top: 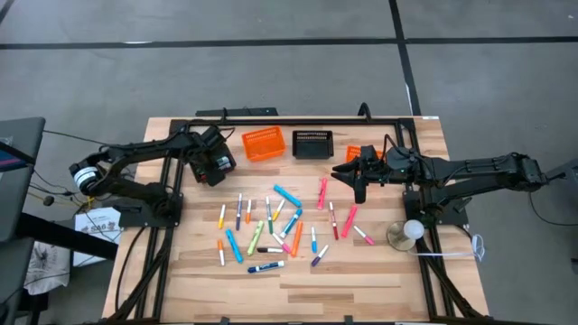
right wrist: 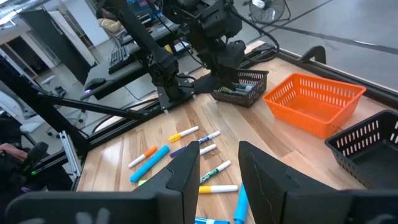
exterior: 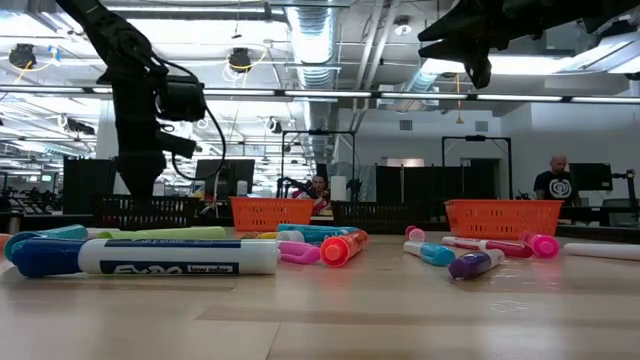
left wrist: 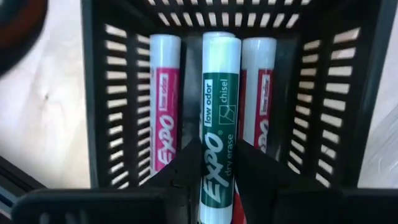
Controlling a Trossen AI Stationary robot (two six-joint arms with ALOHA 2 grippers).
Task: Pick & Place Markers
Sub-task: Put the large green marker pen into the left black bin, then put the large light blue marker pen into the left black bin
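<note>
1. The wooden table (top: 361, 280) fills the middle of the high view; a dark frame rail runs along its upper edge, and bare boards lie across the whole lower strip, below the pens.
2. The left arm (top: 135, 162) reaches in from the left edge of the high view; the right arm (top: 479, 171) comes in from the right edge, level with it.
3. Along the upper part of the table stand an orange basket (top: 263, 143) and a black basket (top: 312, 143), just beside each other. A second orange basket (top: 354, 153) is half covered by the right arm.
4. The loose markers (top: 275, 226) lie scattered at the centre of the high view, between the two arm bases, well apart from the baskets.
5. The left gripper (left wrist: 211, 165) hangs over another black mesh basket (left wrist: 99, 93), which the arm hides in the high view. Its jaws are clamped narrowly on a green marker (left wrist: 217, 118), whose lower end is cut off at the bottom of the left wrist view. A pink-labelled and a red-labelled marker lie in the basket on either side of it.
6. The right gripper (right wrist: 219, 163) hovers above the table, up and to the right of the scattered pens in the high view. Its fingers stand slightly parted with nothing between them.
</note>
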